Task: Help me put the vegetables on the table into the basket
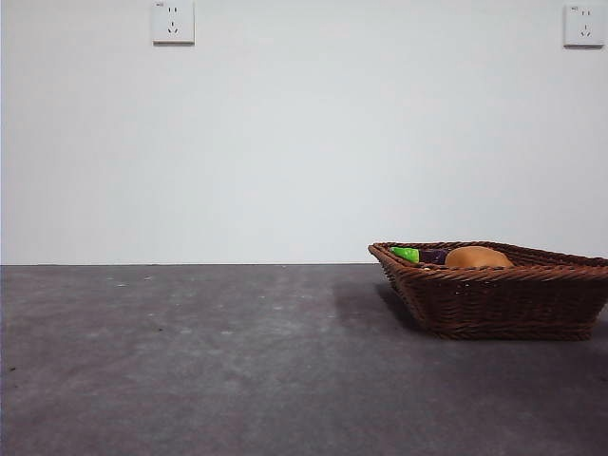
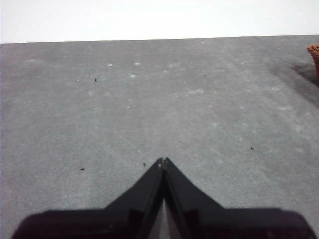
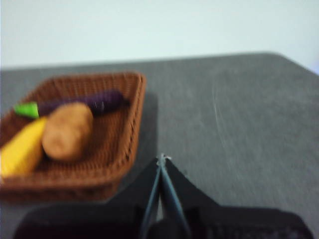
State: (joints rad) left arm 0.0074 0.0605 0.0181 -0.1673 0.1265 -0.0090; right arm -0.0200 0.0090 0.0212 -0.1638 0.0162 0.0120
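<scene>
Woven reddish-brown wicker basket (image 1: pixel 494 299), braided rim, on the matte grey scuffed worktop (image 1: pixel 190 361), holding the oval potato (image 3: pixel 67 130), yellow corn cob (image 3: pixel 22 149) and slim purple eggplant (image 3: pixel 87 103). Left hand (image 2: pixel 163 160) and right hand (image 3: pixel 162 158): black jaws pressed together, holding nothing.

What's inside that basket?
The basket holds a potato, a corn cob and an eggplant, lying side by side. From the front, its rim hides the corn and most of the others. Whatever lies beneath them can't be seen.
</scene>
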